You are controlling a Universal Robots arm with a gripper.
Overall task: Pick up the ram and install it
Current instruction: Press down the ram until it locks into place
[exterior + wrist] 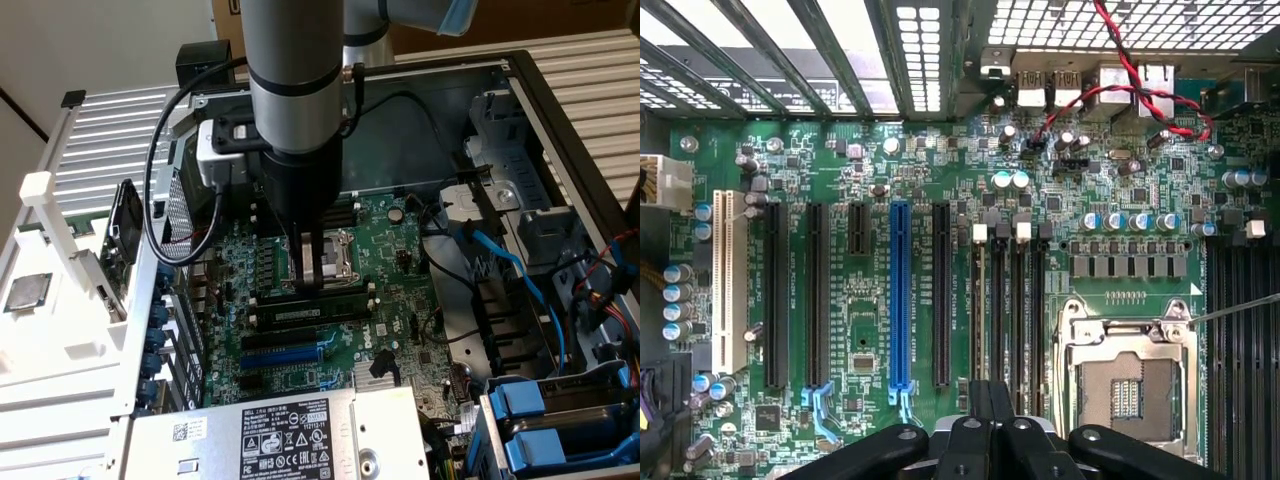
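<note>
Exterior view, from its left: a loose processor (27,292) sits on a white tray well off to the side of the pincer (315,268). The pincer hangs over the memory slot bank beside the open CPU socket (342,248), fingers clenched together with nothing between them. The wrist view agrees: pincer (991,400) closed and empty above the board. The ram (310,313) stands on edge in the slot bank, just beside the pincer, on the power-supply side. Its label faces the camera, and its long axis runs along the slots (998,300), across the exterior view and rising slightly to its right. It looks placed; whether the end clips have latched I cannot tell. Seating it well, I judge, calls for a straight downward push, even along the top edge, with no tilt. Blue cables (520,270) lie well beyond the pincer.
</note>
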